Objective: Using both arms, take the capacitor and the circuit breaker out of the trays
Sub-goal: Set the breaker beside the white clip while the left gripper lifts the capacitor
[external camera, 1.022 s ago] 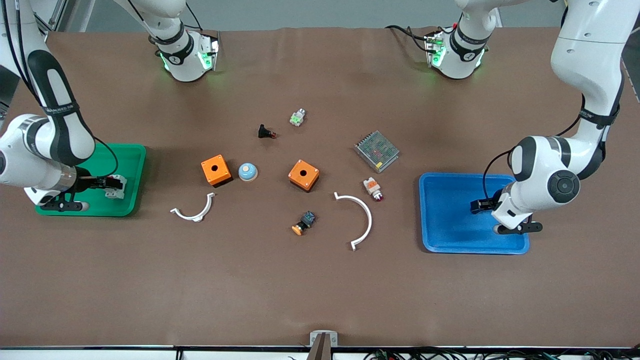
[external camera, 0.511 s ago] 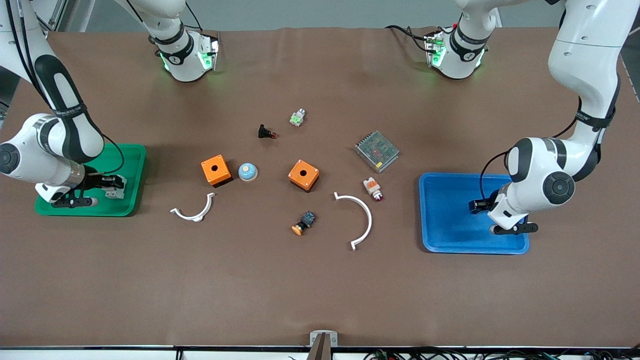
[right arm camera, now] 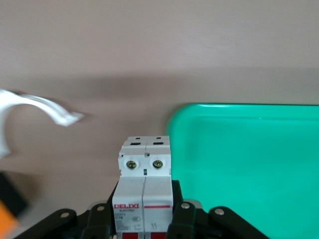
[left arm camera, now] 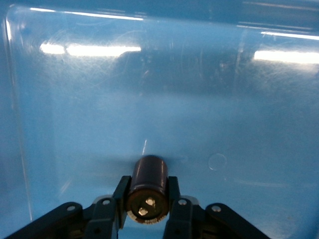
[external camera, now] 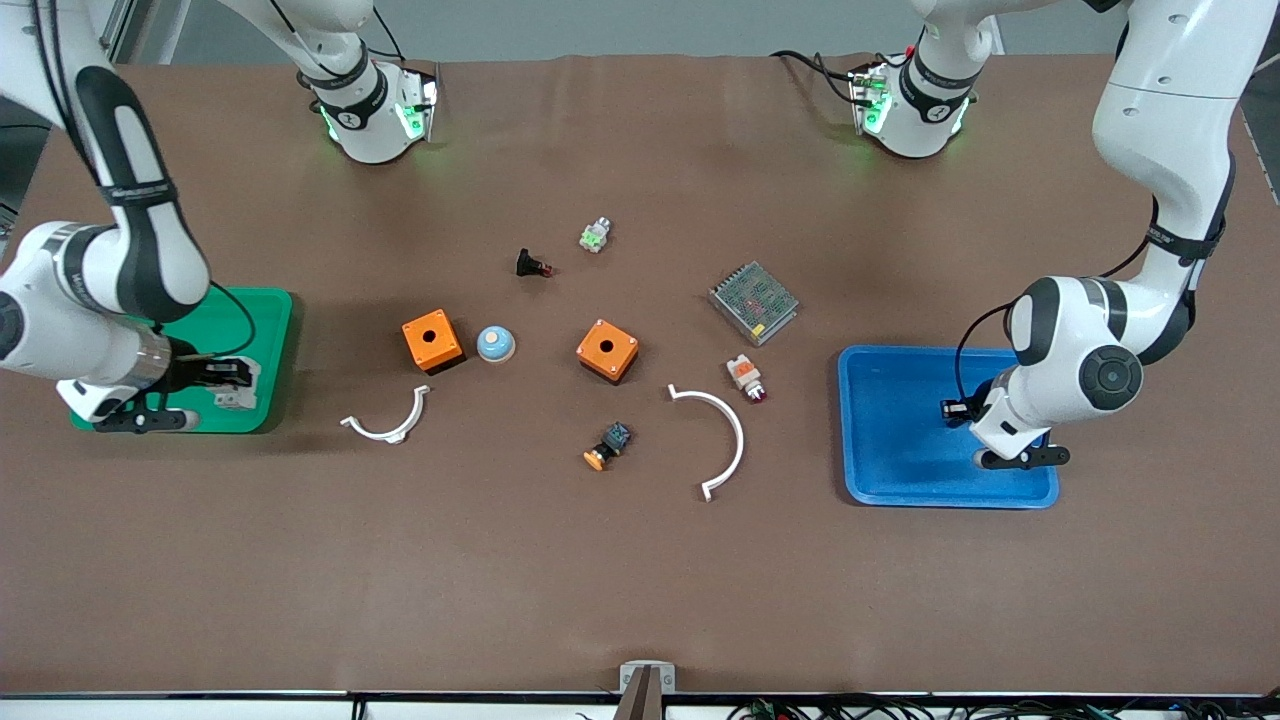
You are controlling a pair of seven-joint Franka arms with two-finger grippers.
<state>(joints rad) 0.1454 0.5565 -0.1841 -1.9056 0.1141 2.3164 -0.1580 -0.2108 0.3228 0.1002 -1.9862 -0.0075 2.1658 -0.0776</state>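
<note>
Both claws clamp parts — glossy cylindrical capacitor (left arm camera: 147, 190), blocky white breaker (right arm camera: 144, 185).

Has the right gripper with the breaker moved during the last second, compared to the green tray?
Yes, slightly. The right gripper, shut on the breaker, stays over the green tray but has drifted toward the tray edge nearer the front camera.

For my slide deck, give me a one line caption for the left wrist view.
Left end effector shut on the capacitor over the blue tray.
</note>
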